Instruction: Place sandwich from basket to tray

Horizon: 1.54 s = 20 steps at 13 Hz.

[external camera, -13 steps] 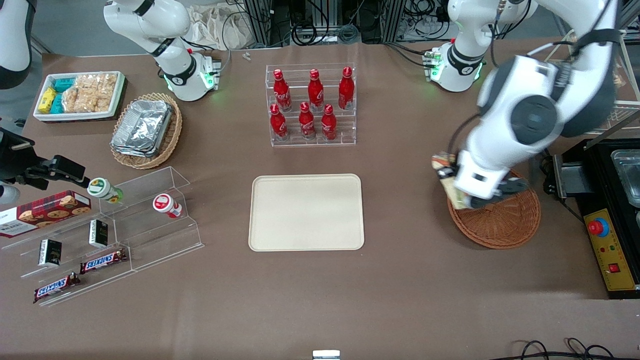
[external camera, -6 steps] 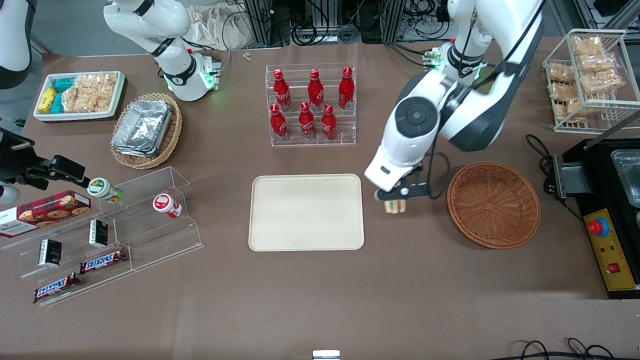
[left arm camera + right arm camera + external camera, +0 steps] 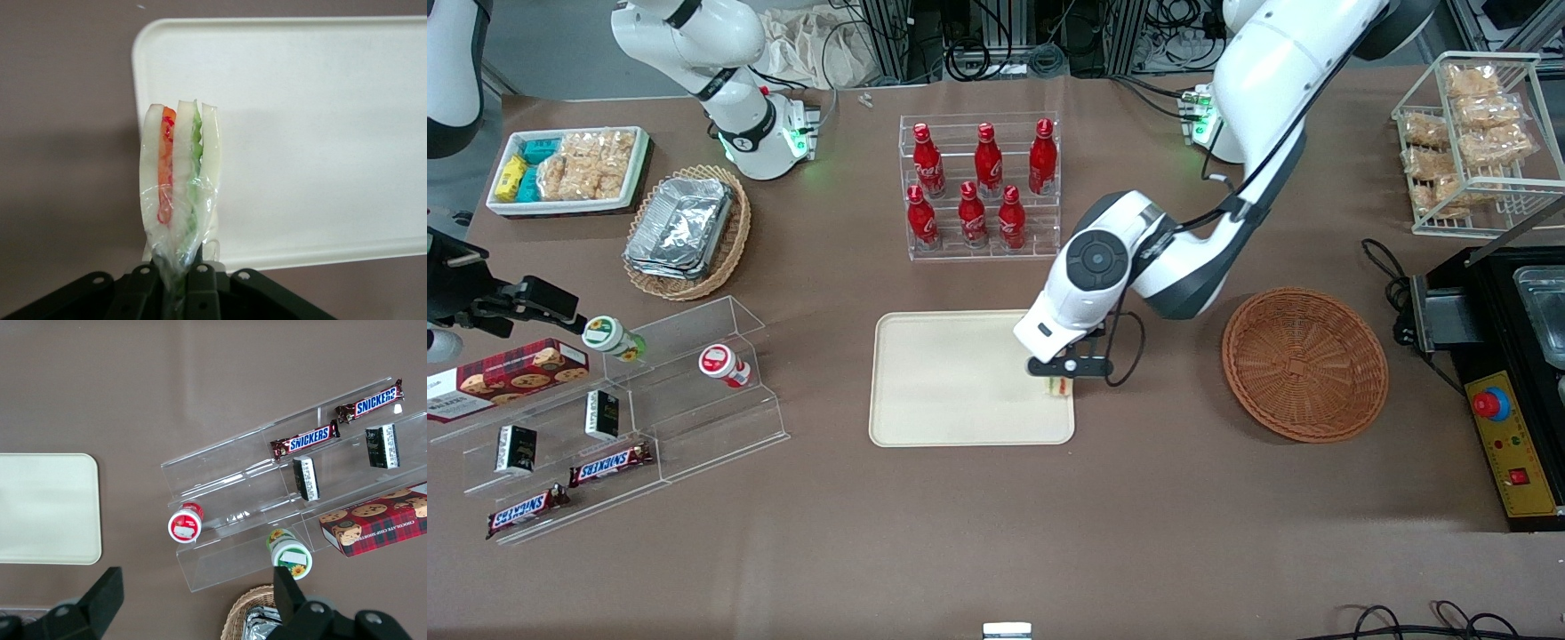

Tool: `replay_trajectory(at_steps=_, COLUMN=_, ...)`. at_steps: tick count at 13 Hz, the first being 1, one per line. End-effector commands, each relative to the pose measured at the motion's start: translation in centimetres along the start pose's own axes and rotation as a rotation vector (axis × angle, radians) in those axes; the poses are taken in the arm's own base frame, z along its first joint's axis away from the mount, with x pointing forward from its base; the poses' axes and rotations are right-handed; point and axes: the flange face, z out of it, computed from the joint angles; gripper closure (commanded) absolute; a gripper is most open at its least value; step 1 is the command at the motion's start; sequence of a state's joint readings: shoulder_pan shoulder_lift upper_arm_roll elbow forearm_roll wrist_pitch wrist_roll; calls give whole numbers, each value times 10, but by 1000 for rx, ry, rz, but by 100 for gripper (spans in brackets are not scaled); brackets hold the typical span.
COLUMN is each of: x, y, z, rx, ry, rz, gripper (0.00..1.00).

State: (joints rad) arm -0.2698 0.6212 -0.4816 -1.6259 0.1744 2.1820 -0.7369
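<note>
Front view, gripper (image 3: 1060, 377) clamping sandwich (image 3: 1059, 387) over tray (image 3: 960, 378), basket (image 3: 1304, 363) bare

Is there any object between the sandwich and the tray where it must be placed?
Nothing visible does. The gripper is shut on the sandwich and holds it over the edge of the tray nearest the round wicker basket. The tray surface below it is bare in the left wrist view.

Glossy white arm (image 3: 1254, 98), grey joint cap, black cable, black fingers (image 3: 200, 287).
</note>
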Motion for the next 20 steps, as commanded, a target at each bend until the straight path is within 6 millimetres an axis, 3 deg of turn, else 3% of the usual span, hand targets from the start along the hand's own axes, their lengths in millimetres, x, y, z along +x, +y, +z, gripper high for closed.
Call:
replay_trajectory(at_steps=1, x=10, y=7, z=27, rx=-11, ry=16, rz=29, gripper=100)
replay_trajectory(at_steps=2, x=10, y=6, z=33, rx=1, ry=19, rz=39, gripper=100)
replay_trajectory(at_steps=3, x=10, y=5, z=36, rx=5, ry=15, rz=36, gripper=73)
replay_trajectory(at_steps=4, x=11, y=5, z=37, rx=4, ry=20, rz=38, gripper=7)
replay_trajectory(at_steps=5, x=11, y=6, z=36, rx=-3, ry=28, rz=31, gripper=0)
replay_trajectory(at_steps=7, x=13, y=2, z=22, rx=-9, ry=34, rz=6, gripper=0)
replay_trajectory(at_steps=10, x=12, y=-25, z=-54, rx=84, ry=32, rz=-16, gripper=0)
replay_trajectory(at_steps=13, x=20, y=-90, z=-141, rx=147, ry=28, rz=-94, gripper=0)
replay_trajectory(at_steps=16, x=6, y=-146, z=-221, rx=224, ry=-20, rz=-16, gripper=1)
replay_trajectory(at_steps=18, x=-7, y=-172, z=-261, rx=263, ry=-36, rz=-62, gripper=0)
replay_trajectory(at_steps=20, x=-8, y=-211, z=-285, rx=274, ry=-45, rz=-121, gripper=0)
